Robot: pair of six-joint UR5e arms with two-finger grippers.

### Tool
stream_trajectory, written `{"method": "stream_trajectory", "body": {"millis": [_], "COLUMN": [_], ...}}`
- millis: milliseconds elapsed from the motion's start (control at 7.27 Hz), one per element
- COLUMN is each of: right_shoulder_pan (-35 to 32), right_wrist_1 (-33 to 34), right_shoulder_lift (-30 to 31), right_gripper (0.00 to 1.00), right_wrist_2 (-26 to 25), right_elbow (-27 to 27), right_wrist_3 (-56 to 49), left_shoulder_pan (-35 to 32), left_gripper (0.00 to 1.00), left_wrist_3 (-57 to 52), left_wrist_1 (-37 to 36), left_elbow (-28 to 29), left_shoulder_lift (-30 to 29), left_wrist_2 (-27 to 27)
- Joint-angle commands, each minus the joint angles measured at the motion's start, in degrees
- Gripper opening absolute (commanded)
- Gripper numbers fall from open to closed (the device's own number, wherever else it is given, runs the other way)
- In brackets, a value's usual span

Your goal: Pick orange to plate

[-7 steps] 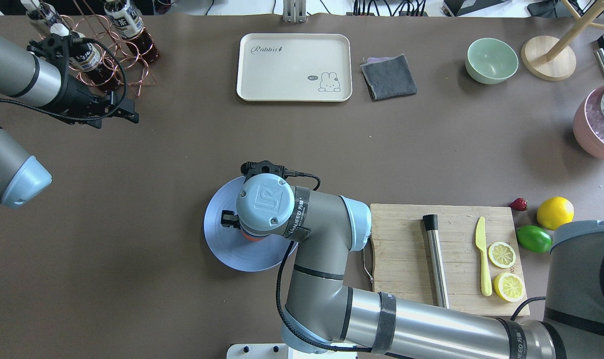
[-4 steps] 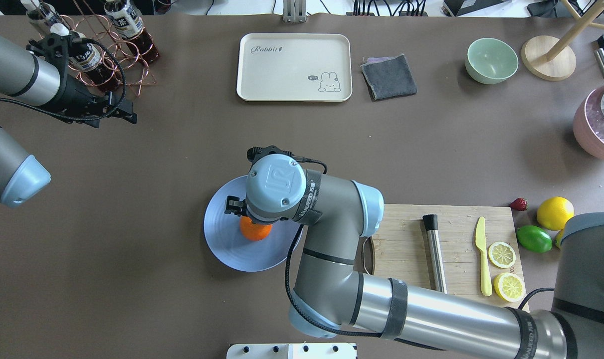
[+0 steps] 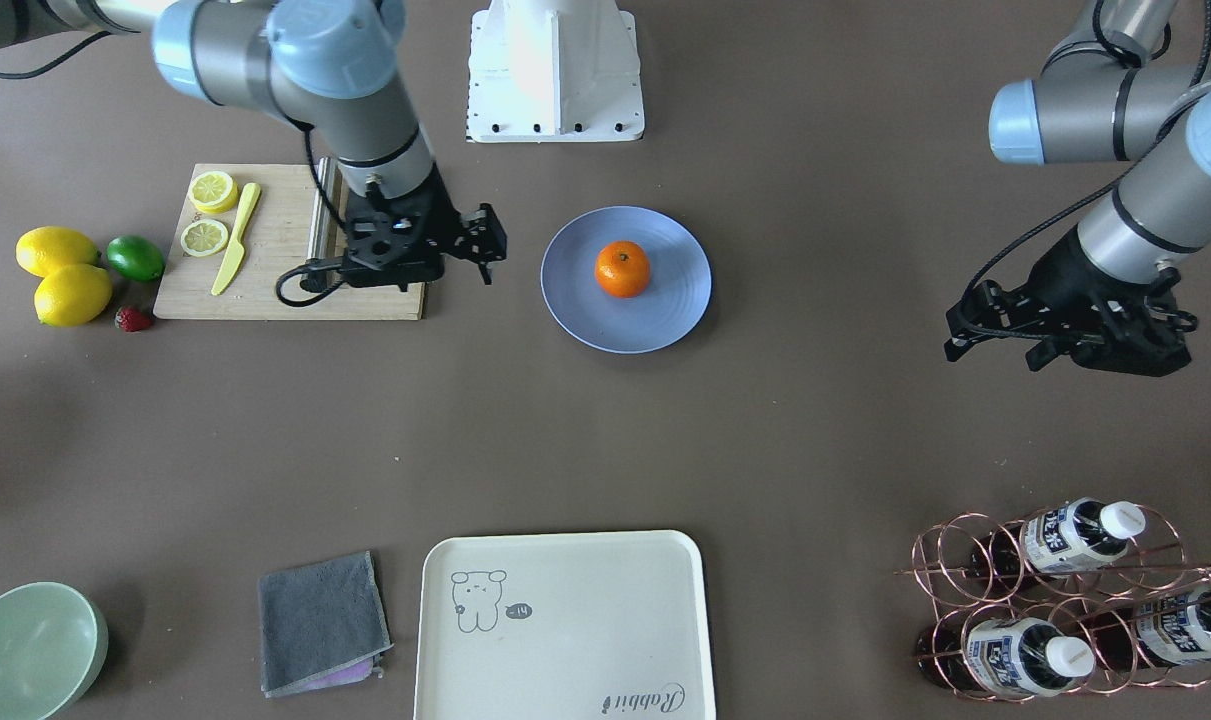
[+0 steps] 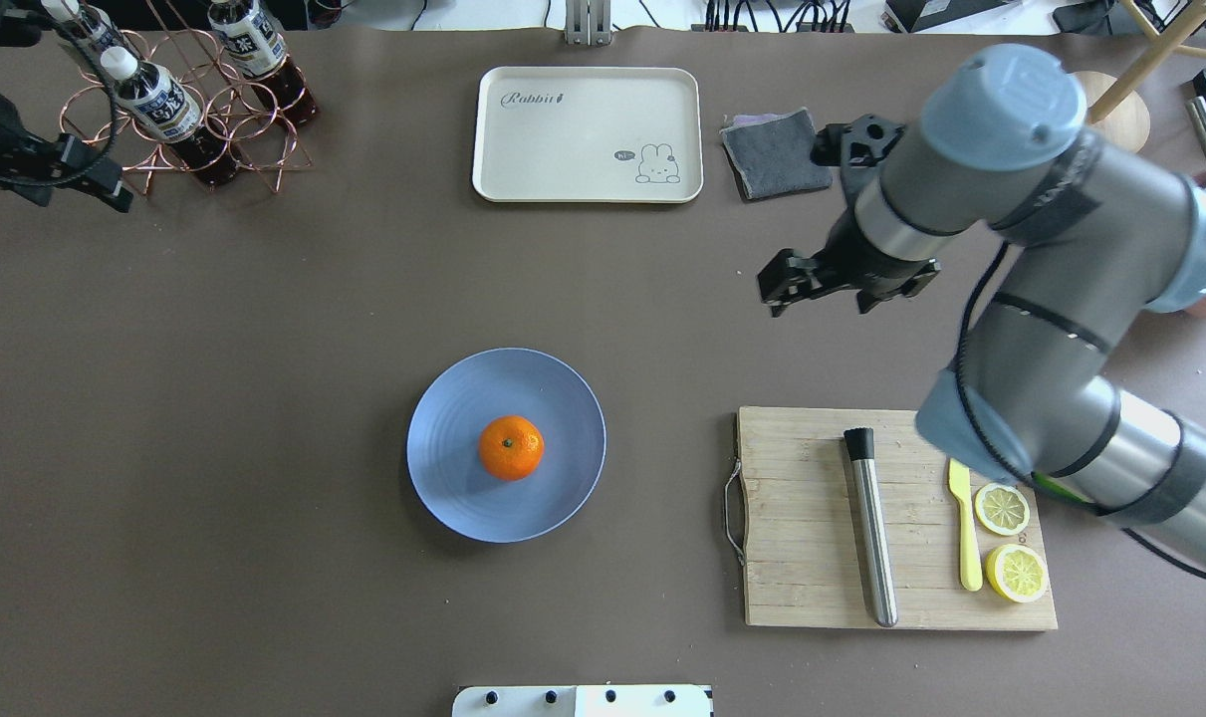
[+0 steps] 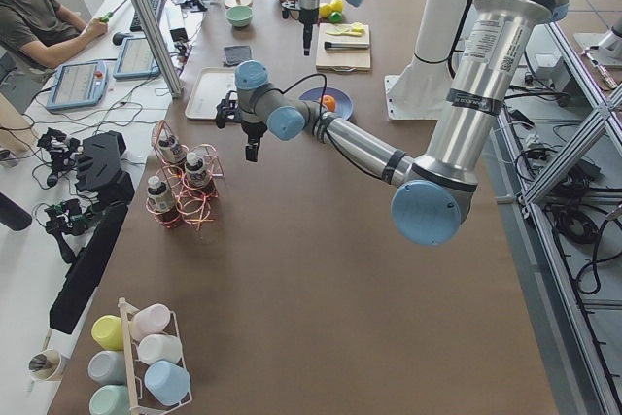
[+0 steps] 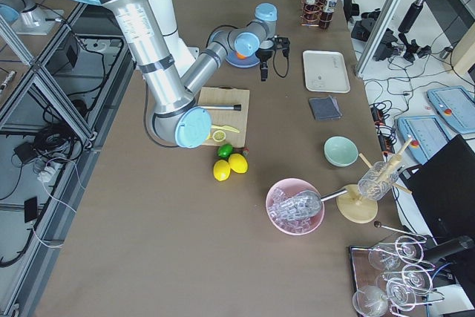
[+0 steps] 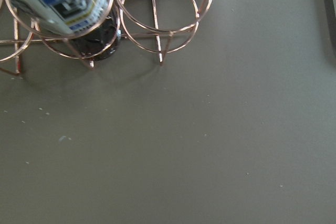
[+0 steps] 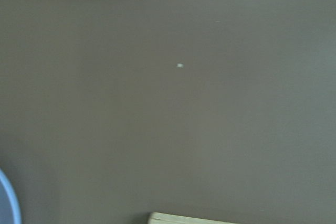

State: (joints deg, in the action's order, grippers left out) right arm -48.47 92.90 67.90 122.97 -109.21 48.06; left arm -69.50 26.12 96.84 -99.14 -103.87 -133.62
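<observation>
The orange (image 3: 623,269) sits at the centre of the plate (image 3: 665,300), dimple upward, with free rim all around. The right gripper (image 3: 487,245) is spread and empty. So is the left gripper (image 3: 990,355).

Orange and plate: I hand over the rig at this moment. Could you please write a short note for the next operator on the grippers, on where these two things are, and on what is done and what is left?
Right gripper: open, empty, clear of the plate on the side of the cutting board.
Left gripper: looks open, empty, far out on the robot's left side of the table.
Orange: sits near the middle of the blue plate, stem dimple up, nothing touching it.
Done: the orange is on the plate and released.
Left: nothing for the task itself; at most, park both arms.
</observation>
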Motion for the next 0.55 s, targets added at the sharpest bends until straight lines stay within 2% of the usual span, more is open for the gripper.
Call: {"method": "stream_trajectory", "body": {"millis": [0, 138, 413], "right_shoulder_pan": [-21.40, -28.45, -39.38], "right_wrist_1": [0.53, 1.05, 7.09], "right_shoulder_lift": [14.93, 19.16, 18.86], "right_gripper": [1.00, 1.00, 1.00], "right_wrist_2": [12.42, 12.73, 12.56], "right_elbow": [0.65, 3.54, 10.92], "right_wrist_3": [-30.53, -44.06, -63.89], "left_shoulder_pan": [-9.48, -13.51, -22.39], "left_gripper": [0.97, 0.97, 0.97], "left_wrist_3": [-21.02, -29.02, -42.59], "left_wrist_1": [-7.33, -12.24, -14.92], "left_elbow": [1.31, 2.02, 7.53], "left_shoulder_lift": [5.23, 5.77, 5.78], "left_wrist_2": [-1.91, -1.82, -1.56]}}
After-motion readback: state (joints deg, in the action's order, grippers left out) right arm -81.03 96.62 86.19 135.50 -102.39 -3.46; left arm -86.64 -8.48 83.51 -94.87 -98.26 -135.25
